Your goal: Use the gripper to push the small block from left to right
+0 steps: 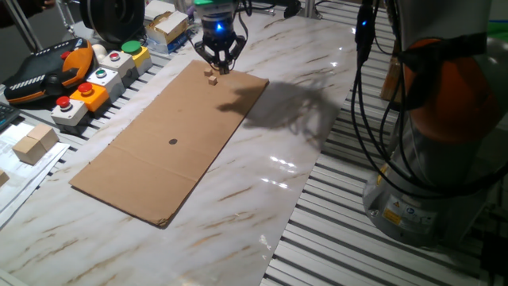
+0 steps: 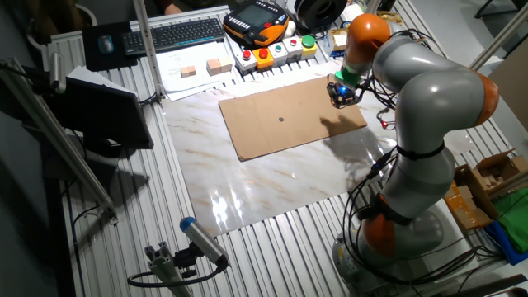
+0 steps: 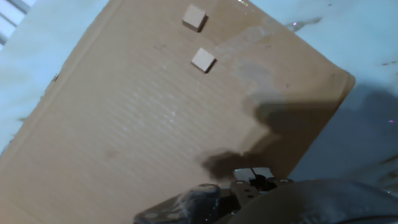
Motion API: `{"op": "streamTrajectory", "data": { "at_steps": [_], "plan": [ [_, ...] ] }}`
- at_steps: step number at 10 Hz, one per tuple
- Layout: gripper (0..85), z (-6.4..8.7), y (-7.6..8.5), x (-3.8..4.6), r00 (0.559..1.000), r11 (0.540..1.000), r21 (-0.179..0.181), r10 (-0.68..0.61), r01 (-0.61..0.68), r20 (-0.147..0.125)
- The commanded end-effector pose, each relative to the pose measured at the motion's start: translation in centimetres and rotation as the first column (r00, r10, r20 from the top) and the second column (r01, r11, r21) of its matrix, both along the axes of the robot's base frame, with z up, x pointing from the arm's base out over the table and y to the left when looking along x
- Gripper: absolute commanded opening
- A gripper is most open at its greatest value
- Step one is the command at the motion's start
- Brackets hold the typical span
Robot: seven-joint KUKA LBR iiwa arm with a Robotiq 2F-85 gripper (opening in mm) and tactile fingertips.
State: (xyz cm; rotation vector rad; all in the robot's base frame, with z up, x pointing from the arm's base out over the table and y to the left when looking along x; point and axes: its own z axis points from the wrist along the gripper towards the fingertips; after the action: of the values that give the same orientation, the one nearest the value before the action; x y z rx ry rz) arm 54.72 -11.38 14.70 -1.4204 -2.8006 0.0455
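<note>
1. Your tool (image 1: 220, 63) hangs low over the far corner of the cardboard sheet (image 1: 171, 139), with its blue light glowing and the green fitting just above it.
2. From one fixed view its thin dark fingers (image 1: 209, 59) curve downward and their tips come close together; whether they actually meet you cannot tell, and nothing shows between them.
3. In the hand view you get 2 small blocks ahead of the tool: the nearer small block (image 3: 203, 60) and a second block (image 3: 194, 17) just beyond it, apart from each other, both flat on the cardboard.
4. From one fixed view the small block (image 1: 213, 78) sits just below the fingertips, near them; contact cannot be made out there.
5. In the other fixed view the tool (image 2: 341, 92) is over the right end of the sheet (image 2: 285, 124), and the blocks are too small to make out.
6. The cardboard lies flat on the marble table (image 1: 262, 199), with a dark dot (image 1: 173, 142) near its middle, well away from the tool.
7. Beside the sheet, off to the tool's side, you see push-button boxes (image 1: 99, 83) and a larger wooden block (image 1: 35, 143) on paper.
</note>
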Motion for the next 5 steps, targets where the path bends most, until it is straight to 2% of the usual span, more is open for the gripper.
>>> {"op": "streamTrajectory", "data": {
  "at_steps": [1,3,5],
  "plan": [
    [0.7,0.0,0.01,0.0,1.0,1.0,0.008,-0.014,0.014,-0.011],
    [0.7,0.0,0.01,0.0,0.999,0.999,0.0,-0.048,0.048,-0.023],
    [0.7,0.0,0.01,0.0,0.998,0.998,0.004,-0.061,0.061,-0.004]
  ]
}}
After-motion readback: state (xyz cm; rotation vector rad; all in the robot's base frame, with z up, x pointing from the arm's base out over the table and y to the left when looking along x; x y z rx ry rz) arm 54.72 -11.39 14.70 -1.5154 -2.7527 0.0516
